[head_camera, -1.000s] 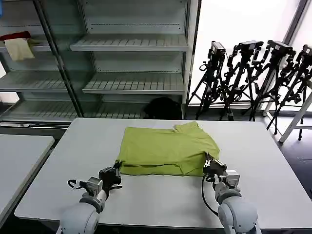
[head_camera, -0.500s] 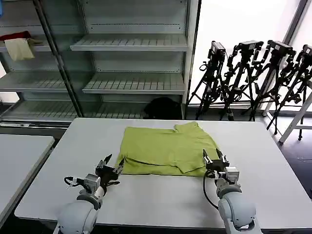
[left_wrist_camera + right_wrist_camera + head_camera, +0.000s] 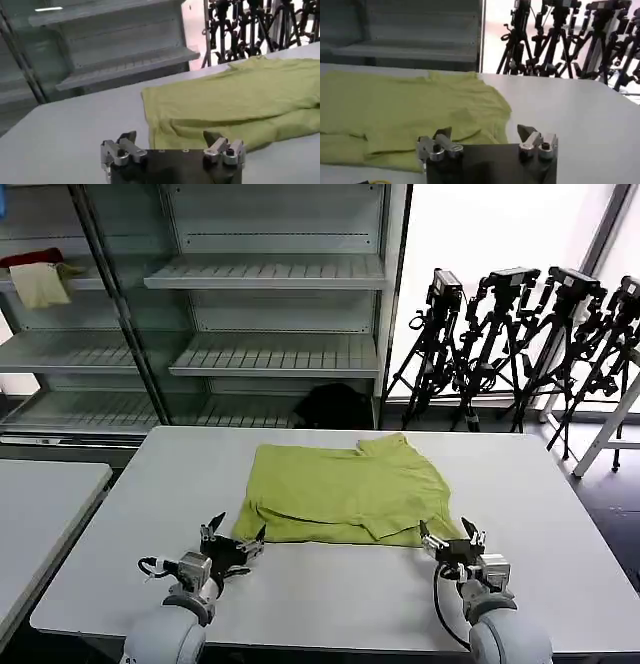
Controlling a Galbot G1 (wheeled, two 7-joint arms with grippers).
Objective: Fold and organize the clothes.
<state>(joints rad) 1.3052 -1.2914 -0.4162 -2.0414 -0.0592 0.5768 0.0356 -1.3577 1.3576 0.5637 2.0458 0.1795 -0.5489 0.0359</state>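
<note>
The left gripper (image 3: pixel 232 536) sits low over the table (image 3: pixel 330 589) with its fingers spread and nothing between them; the near left corner of the T-shirt (image 3: pixel 345 492) lies just beyond its tips, at about 1 o'clock from it, apart from the fingers. In the left wrist view the same gripper (image 3: pixel 172 141) shows both fingers parted, with the hem of the T-shirt (image 3: pixel 235 102) just ahead of them. The right gripper (image 3: pixel 452 538) is likewise spread and empty, set at the near right corner of the garment, which lies at about 11 o'clock from it; the right wrist view shows the gripper (image 3: pixel 485 136) with the T-shirt (image 3: pixel 405 112) just ahead and to one side. A second ago both grippers were closed at the two near corners of the cloth; they have since opened and backed toward the robot, the right one also drifting outward. The near edge now rests doubled on the table, so the release appears to complete one fold. The T-shirt lies at the table centre, a wide flat band with a sleeve and collar showing at its far right. Judged from this, further folds remain, and the next grasp probably needs fresh corner positions.
</note>
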